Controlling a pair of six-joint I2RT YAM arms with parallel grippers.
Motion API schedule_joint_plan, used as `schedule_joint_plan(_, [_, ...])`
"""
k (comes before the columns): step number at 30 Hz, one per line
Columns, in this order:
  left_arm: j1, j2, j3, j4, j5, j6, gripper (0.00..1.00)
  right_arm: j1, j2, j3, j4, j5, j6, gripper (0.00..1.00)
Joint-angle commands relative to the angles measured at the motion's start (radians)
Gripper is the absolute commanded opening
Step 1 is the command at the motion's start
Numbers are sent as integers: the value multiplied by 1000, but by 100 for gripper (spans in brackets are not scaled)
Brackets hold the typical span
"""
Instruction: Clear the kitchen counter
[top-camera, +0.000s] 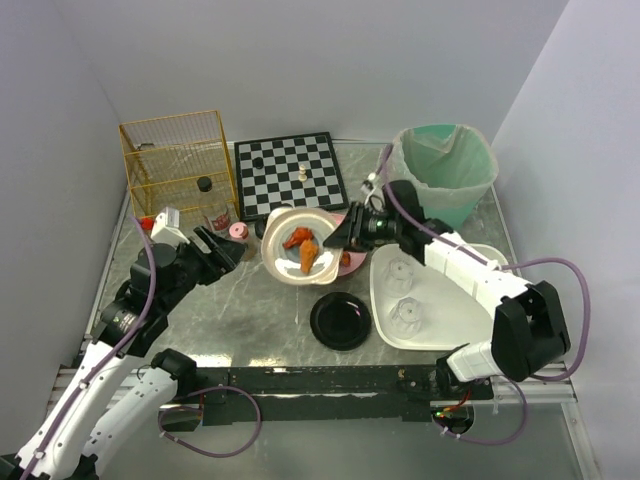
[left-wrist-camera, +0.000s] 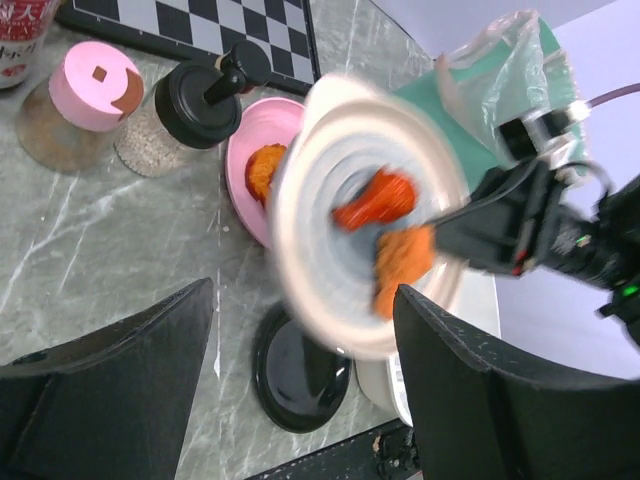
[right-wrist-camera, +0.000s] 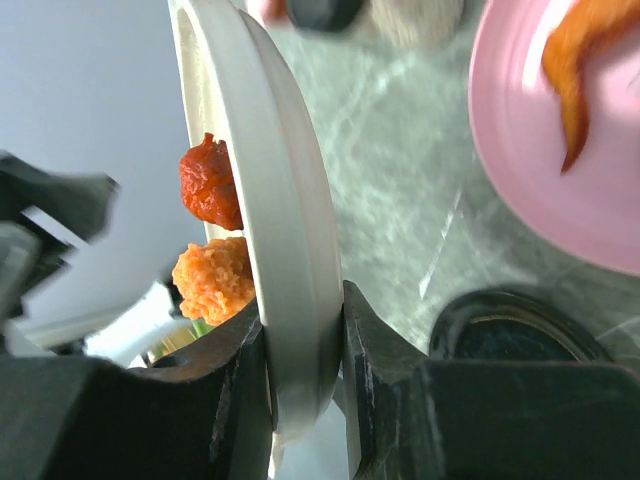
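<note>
The grey-green marble kitchen counter (top-camera: 250, 310) carries several items. My right gripper (top-camera: 347, 236) is shut on the rim of a white plate (top-camera: 285, 228) with a red piece and an orange fried piece on it. The right wrist view shows the rim (right-wrist-camera: 290, 230) pinched between both fingers (right-wrist-camera: 305, 345). The plate (left-wrist-camera: 330, 290) is blurred in the left wrist view. My left gripper (top-camera: 222, 248) is open and empty, just left of the plate, with its fingers (left-wrist-camera: 120, 380) wide apart.
A pink plate (top-camera: 348, 264) with fried food lies partly under the white plate. A black plate (top-camera: 340, 320) and a white tray (top-camera: 455, 315) with clear cups lie in front. A green lined bin (top-camera: 447, 165), a chessboard (top-camera: 290, 170), a yellow wire basket (top-camera: 180, 165) and jars (top-camera: 238, 231) stand behind.
</note>
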Motion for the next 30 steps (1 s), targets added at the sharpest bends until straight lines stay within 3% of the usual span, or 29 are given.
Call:
schedule_joint_plan(1, [-3, 4, 33, -21, -15, 19, 77, -64, -89, 203, 15, -67, 84, 0])
schedule_joint_plan(16, [-1, -19, 9, -24, 4, 8, 77, -420, 31, 616, -203, -8, 207, 0])
schedule_joint_plan(23, [-3, -4, -10, 5, 21, 10, 77, -603, 36, 640, -243, 62, 242, 0])
schedule_joint_plan(30, [-3, 19, -22, 33, 44, 20, 77, -724, 35, 691, -347, 148, 156, 0])
